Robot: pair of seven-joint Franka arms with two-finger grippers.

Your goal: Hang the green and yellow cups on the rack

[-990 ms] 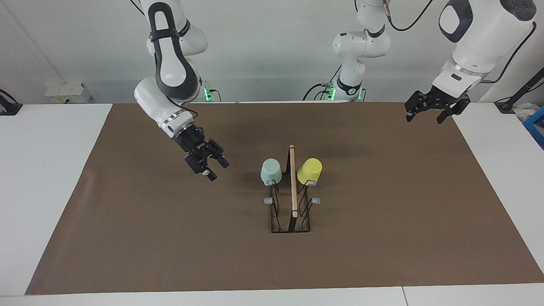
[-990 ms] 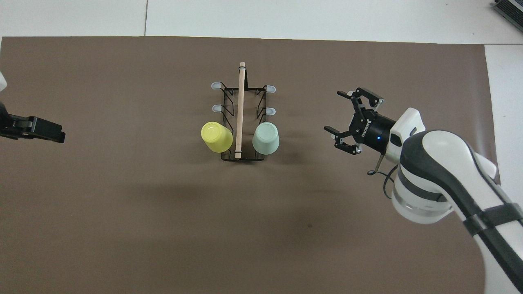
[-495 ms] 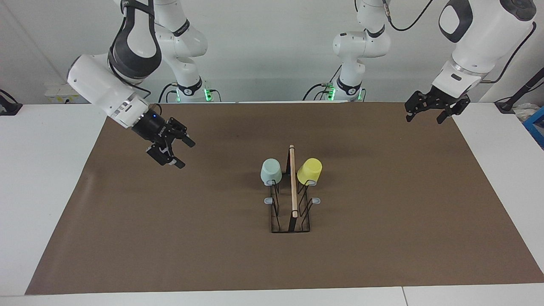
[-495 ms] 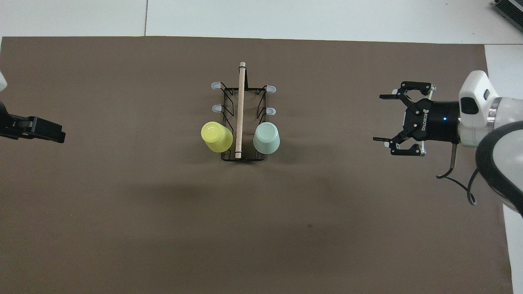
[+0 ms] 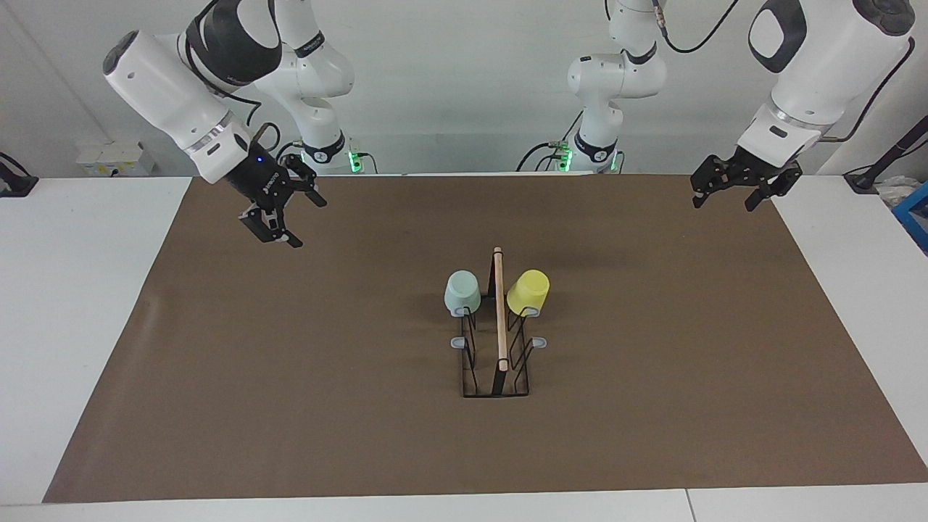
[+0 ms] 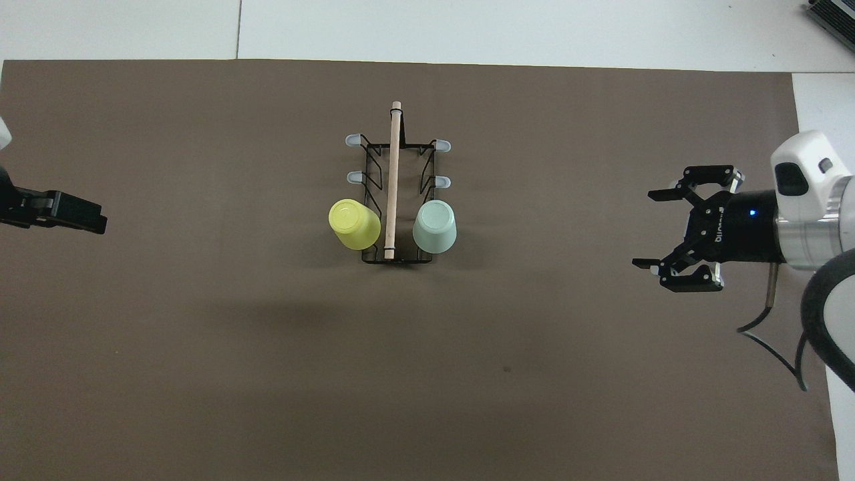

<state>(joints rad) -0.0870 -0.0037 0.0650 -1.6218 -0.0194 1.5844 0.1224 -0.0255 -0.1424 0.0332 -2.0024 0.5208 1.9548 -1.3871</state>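
Facing view, right claw (image 5: pixel 291 217) spread wide and empty over the desk's right-arm end, left claw (image 5: pixel 727 192) likewise wide, empty, green cup (image 5: pixel 462 291) and yellow cup (image 5: pixel 528 291) hung on the mid-desk rack (image 5: pixel 497 362).

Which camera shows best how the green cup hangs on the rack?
The facing view: the green cup sits upside down on a prong of the rack. The overhead view shows mostly the cup's round bottom, hiding the prong.
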